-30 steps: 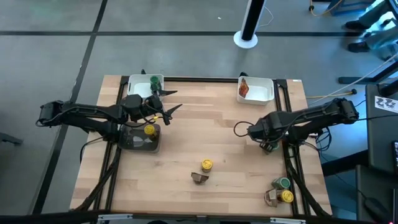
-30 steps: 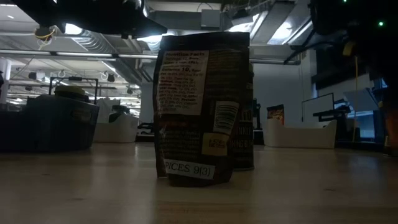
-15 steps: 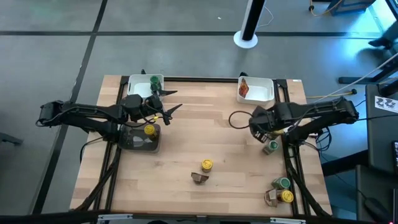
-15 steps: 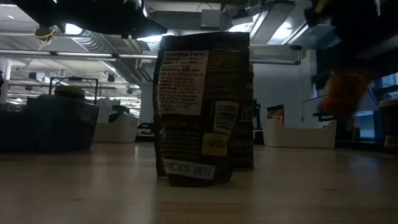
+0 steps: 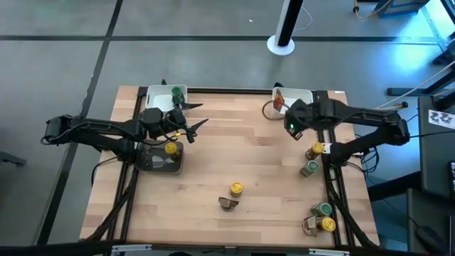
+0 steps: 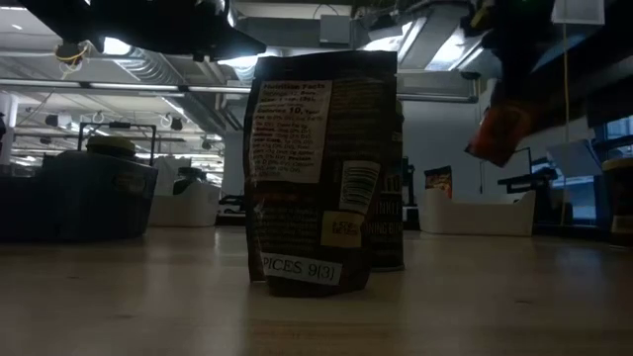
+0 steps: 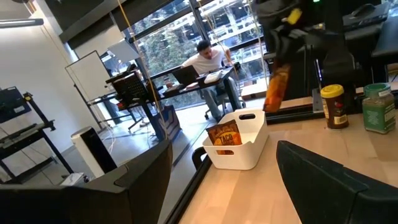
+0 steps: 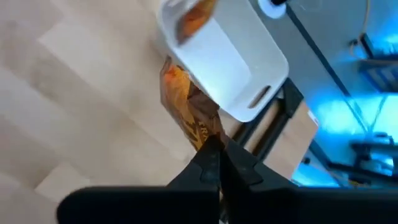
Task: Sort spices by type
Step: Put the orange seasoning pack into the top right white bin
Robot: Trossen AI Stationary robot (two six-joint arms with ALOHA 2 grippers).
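My right gripper (image 8: 214, 154) hovers over the table's far right part, beside the right white tray (image 5: 302, 108), and is shut on a brown-orange packet (image 8: 188, 112). That packet also shows in the left wrist view (image 7: 277, 87) and the low view (image 6: 497, 131). Another packet (image 7: 224, 134) lies in that tray. My left gripper (image 5: 197, 114) is open, near the left white tray (image 5: 158, 96), which holds a green-lidded jar (image 5: 176, 92). A yellow-lidded jar (image 5: 170, 148) stands in the dark tray (image 5: 158, 162). More jars and packets stand on the table. My right gripper pinches the packet's upper edge (image 8: 207, 138) between its two shut fingers, which come from above and point down. The packet is lifted clear of the table and hangs below the fingers, slightly tilted, by the white tray's near corner.
A yellow-lidded jar (image 5: 315, 151) and a green-lidded jar (image 5: 309, 168) stand near the right edge. A yellow-lidded jar (image 5: 236, 188) with a packet (image 5: 227, 203) stands mid-table. Two jars (image 5: 325, 217) and a packet (image 5: 310, 226) sit at the near right corner.
My right gripper has moved from the table's right side toward the far edge and the right white tray, rising as it went. The orange packet has been lifted clear and carried along. The two jars that the arm had covered now show.
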